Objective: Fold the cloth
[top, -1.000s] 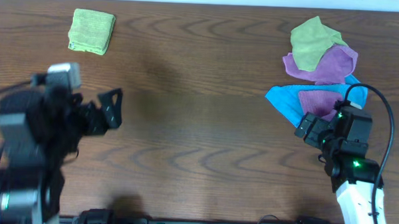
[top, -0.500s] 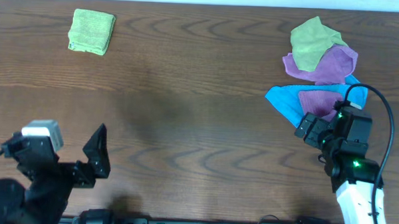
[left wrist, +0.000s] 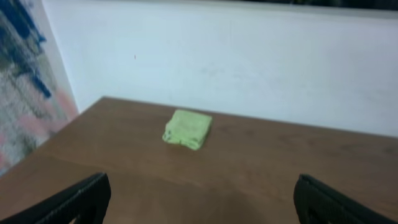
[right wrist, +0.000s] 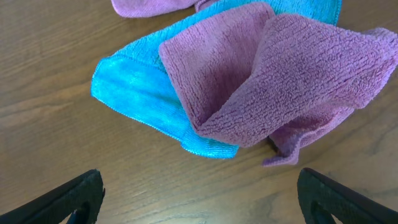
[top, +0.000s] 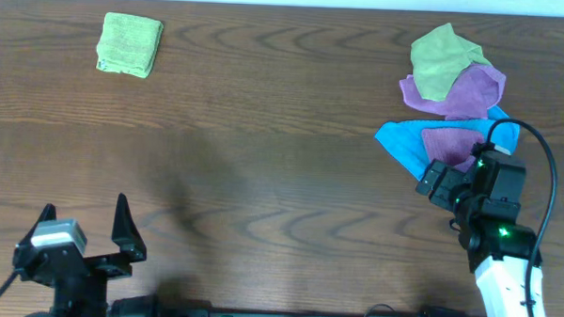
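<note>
Left gripper (top: pixel 83 216): is moving high above the near left edge, fingers spread wide, holding nothing.
Cloth (top: pixel 129 44): is lying folded on the table (top: pixel 282 168), far left, well apart from both grippers.
Heap, far right: olive cloth (top: pixel 441 60), purple cloth (top: pixel 465 90) and blue cloth (top: pixel 403 144) are overlapping.
Right gripper (right wrist: pixel 199 190): is hanging just near the blue cloth, fingers spread wide, empty.

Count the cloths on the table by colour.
Lime-green cloth: 1
Olive cloth: 1
Purple: 2, the upper purple cloth and the lower purple cloth
Blue cloth: 1
Total: 5
</note>
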`<act>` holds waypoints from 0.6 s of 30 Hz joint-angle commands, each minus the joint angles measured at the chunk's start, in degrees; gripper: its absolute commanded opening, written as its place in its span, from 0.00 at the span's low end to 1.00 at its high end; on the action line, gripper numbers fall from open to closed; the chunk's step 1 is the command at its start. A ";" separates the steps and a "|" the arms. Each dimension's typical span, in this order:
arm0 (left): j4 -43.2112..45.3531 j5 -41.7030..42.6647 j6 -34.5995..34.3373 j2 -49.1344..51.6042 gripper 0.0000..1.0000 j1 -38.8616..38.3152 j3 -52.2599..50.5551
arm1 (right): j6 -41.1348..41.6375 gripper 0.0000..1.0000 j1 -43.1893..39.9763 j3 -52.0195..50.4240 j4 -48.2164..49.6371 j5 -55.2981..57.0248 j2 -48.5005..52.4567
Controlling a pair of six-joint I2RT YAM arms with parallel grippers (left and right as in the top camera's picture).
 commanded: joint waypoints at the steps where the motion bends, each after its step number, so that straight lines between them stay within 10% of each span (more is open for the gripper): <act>1: 3.69 -0.85 0.81 -4.46 0.95 0.22 -7.15 | 0.17 0.99 -0.48 -0.24 -0.04 0.00 0.02; 18: 23.10 -0.94 0.15 -7.98 0.95 -1.22 -32.37 | 0.17 0.99 -0.48 -0.24 -0.04 0.00 0.02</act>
